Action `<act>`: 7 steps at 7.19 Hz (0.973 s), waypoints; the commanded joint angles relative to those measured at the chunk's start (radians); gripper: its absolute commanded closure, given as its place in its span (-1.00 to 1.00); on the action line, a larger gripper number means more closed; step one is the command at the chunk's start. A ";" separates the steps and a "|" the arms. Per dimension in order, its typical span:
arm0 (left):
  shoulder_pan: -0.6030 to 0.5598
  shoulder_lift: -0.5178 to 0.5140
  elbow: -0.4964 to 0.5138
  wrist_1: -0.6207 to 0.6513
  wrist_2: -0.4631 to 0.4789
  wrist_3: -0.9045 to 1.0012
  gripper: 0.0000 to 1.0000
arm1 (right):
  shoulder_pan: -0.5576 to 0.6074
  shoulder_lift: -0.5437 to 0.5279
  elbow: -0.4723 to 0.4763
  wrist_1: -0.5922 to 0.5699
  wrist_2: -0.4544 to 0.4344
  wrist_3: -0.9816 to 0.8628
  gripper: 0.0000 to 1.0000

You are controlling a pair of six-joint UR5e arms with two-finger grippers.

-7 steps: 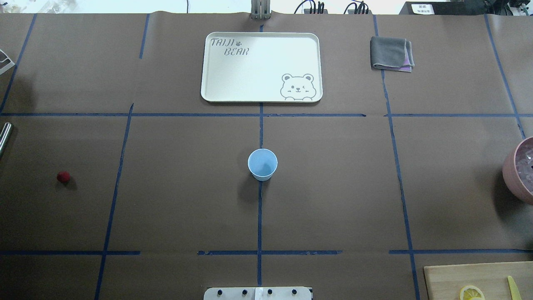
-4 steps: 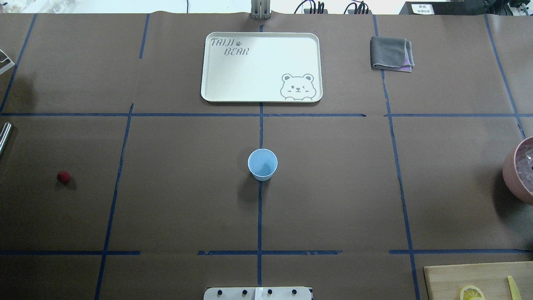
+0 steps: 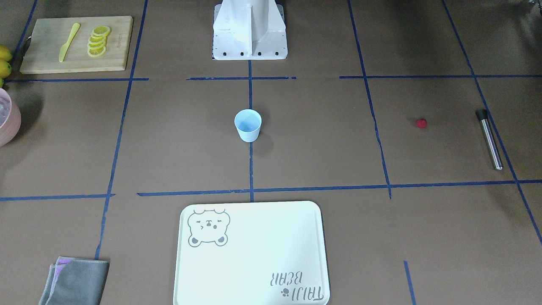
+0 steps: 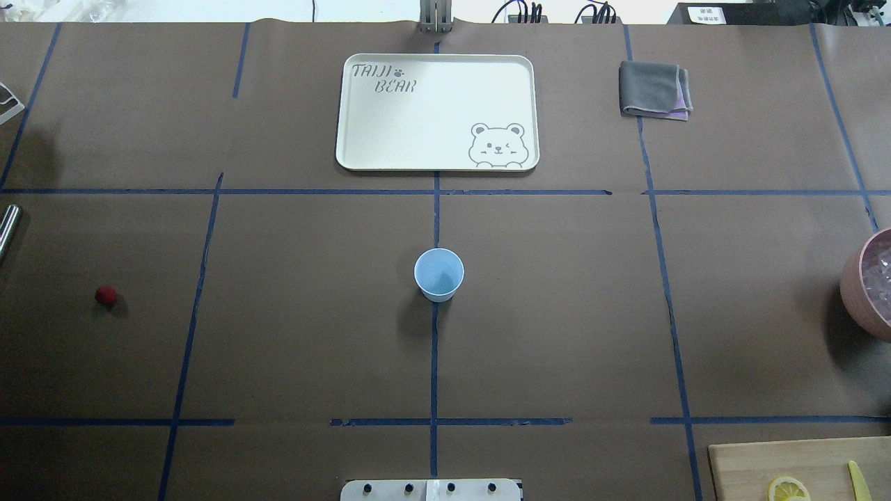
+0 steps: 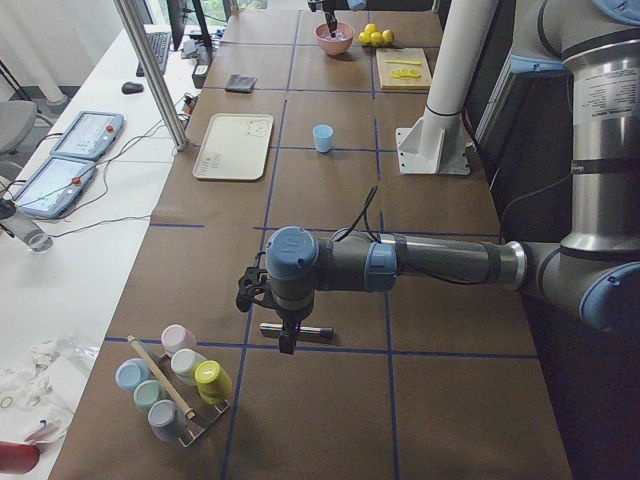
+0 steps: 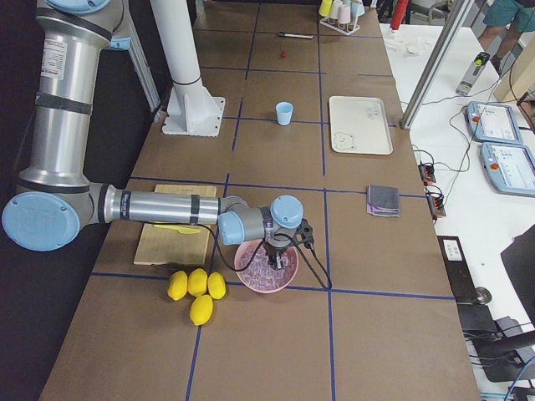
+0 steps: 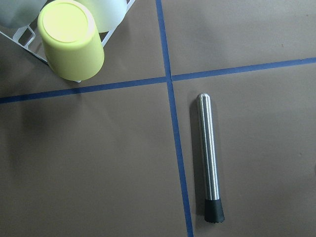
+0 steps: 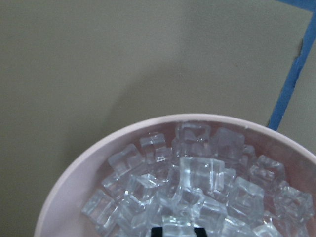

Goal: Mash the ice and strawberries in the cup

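Five items logged, largest first.

1. Pink bowl (image 4: pixel 850 289), on the robot's right, heaped with ice (image 8: pixel 200 173). The right gripper (image 6: pixel 274 255) hangs over or into the heap. It is partly open and closing. Cannot tell whether it holds a cube; only two dark tips show at the wrist view's lower edge.

2. Steel muddler (image 7: pixel 209 158), lying flat at the robot's far left. Its long axis runs toward and away from the robot, with the black cap at the robot's end. Judged rigid, smooth and prone to rolling, so grip across mid-shaft. The left gripper (image 5: pixel 286 335) hovers directly above it, pointing down; cannot tell how far apart its fingers are.

3. Cup (image 3: pixel 247 134), table centre on the tape line, upright with its mouth up and its axis vertical. It looks empty. Judged light and thin-walled, so it is likely to tip or skid under mashing and should be braced at the wall.

4. Ice cubes: clear, no preferred axis. Judged hard, wet and slippery; pinch one top cube on opposite flat faces.

5. Strawberry (image 4: pixel 105 295), alone on the table, well left of the cup and near the muddler. Round, with no axis to read. Judged soft, so use light pressure only.
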 commanded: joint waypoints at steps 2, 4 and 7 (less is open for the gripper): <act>0.000 -0.001 -0.002 0.001 0.000 0.000 -1.00 | 0.033 0.004 0.056 -0.004 0.012 -0.007 0.95; -0.002 0.002 -0.010 0.002 0.000 0.000 -1.00 | 0.147 0.003 0.187 -0.001 0.006 -0.009 0.95; 0.000 0.003 -0.007 0.004 0.000 0.000 -1.00 | 0.147 0.178 0.236 -0.071 0.016 0.153 0.97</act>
